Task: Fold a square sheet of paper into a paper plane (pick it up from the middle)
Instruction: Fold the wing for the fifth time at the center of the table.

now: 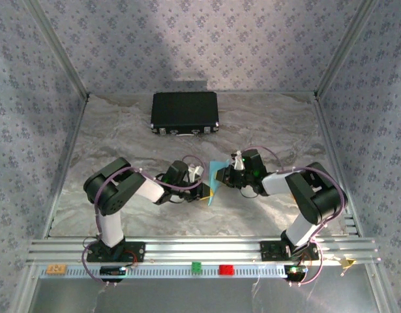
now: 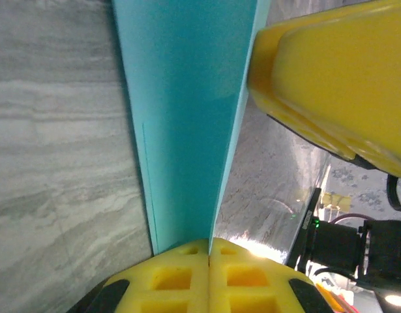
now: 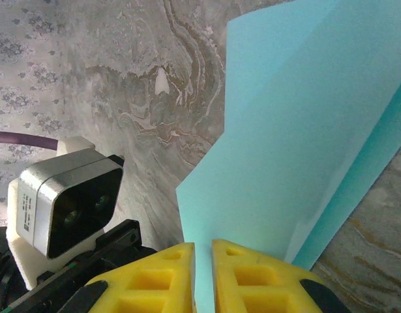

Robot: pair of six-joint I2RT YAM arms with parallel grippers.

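Over the middle of the grey marbled table (image 1: pixel 122 130), toward its near edge, the light-blue square sheet of paper (image 2: pixel 187 117), already creased, is pinched by the left gripper (image 2: pixel 208 244), clamped tight, while the right gripper (image 3: pixel 201 251) is still part open around it, seemingly to steady the fold.

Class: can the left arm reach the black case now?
Probably not yet: the path to the case is free, but the left hand is shut on the blue paper, which the right hand has between its part-open jaws.

Creased light-blue sheet of paper (image 3: pixel 285 150) between the right gripper's (image 3: pixel 201 261) close-set yellow jaws, over marbled table (image 3: pixel 141 98).
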